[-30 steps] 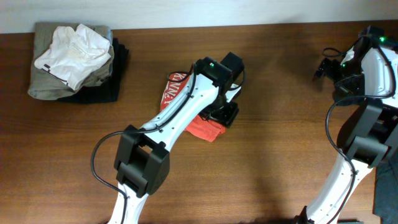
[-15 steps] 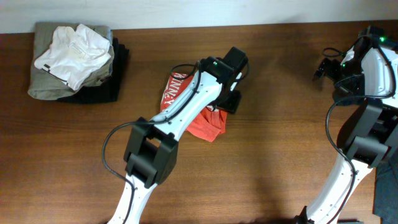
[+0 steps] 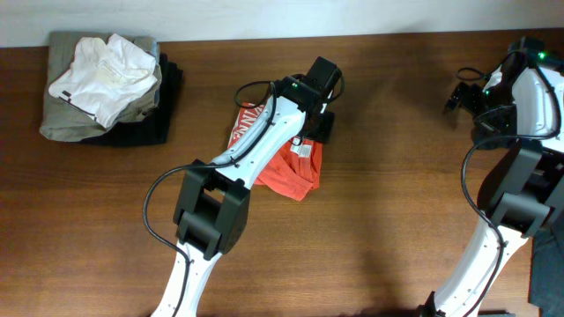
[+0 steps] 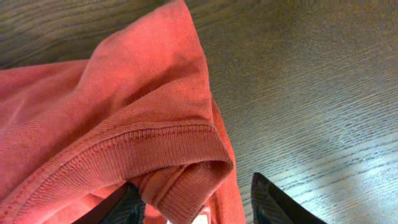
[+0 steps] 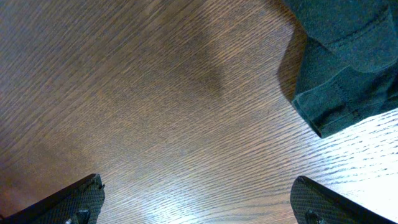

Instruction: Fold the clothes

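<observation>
The red-orange T-shirt lies folded into a small bundle at the table's centre, with white lettering at its left and a small white tag on top. My left gripper is at the shirt's far right corner. In the left wrist view its fingers are apart, with a rolled ribbed edge of the shirt lying between them, against the left finger. My right gripper is at the far right, open over bare wood. A dark navy garment lies beyond it.
A pile of folded clothes, olive, white and dark, sits at the far left corner. A dark cloth shows at the right edge near the right arm's base. The table's back edge meets a pale wall.
My left gripper has moved toward the far edge, off the shirt's top, uncovering the white tag. The shirt's right part now lies flatter. The right arm has not moved.
</observation>
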{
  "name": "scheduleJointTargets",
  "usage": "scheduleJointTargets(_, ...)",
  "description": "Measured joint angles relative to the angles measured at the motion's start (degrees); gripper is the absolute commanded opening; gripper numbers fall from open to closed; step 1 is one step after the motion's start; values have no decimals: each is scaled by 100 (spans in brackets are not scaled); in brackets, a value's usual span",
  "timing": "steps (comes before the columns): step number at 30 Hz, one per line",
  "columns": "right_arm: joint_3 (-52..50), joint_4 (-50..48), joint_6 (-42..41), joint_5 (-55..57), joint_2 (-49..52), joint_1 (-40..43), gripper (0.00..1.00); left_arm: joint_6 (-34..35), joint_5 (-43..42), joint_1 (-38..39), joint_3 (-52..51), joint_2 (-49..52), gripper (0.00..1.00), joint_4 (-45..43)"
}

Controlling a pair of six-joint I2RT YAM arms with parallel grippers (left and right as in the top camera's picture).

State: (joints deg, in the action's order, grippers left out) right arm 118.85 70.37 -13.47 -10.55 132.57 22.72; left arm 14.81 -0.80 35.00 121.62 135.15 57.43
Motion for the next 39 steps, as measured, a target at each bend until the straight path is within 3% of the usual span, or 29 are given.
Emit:
scheduleJointTargets(5,0,2,-4,0,0,0,99,44,22,2,0,0,23,-92)
scheduleJointTargets(8,0,2,-4,0,0,0,99,76,22,0,0,9,0,-170)
scheduleJointTargets(14,0,0,-2,0,0,0,99,94,-142,0,0,98,0,-678)
scheduleJointTargets(18,0,0,0,0,0,0,99,96,-356,2,0,127,24,-885)
scheduleJointTargets(20,0,2,-2,0,0,0,99,136,-422,7,0,127,50,-890)
scheduleJointTargets(24,0,2,-4,0,0,0,99,127,-527,24,0,131,64,-887)
scheduleJointTargets(30,0,0,0,0,0,0,99,-308,-955,26,599,243,74,-660)
scheduleJointTargets(34,0,0,-4,2,0,0,99,-1014,-1843,63,1838,260,77,-92)
scheduleJointTargets(37,0,0,-2,0,0,0,99,-1224,-1991,114,2293,254,76,385)
scheduleJointTargets(39,0,0,-4,0,0,0,99,-1217,-1843,92,2295,256,70,645)
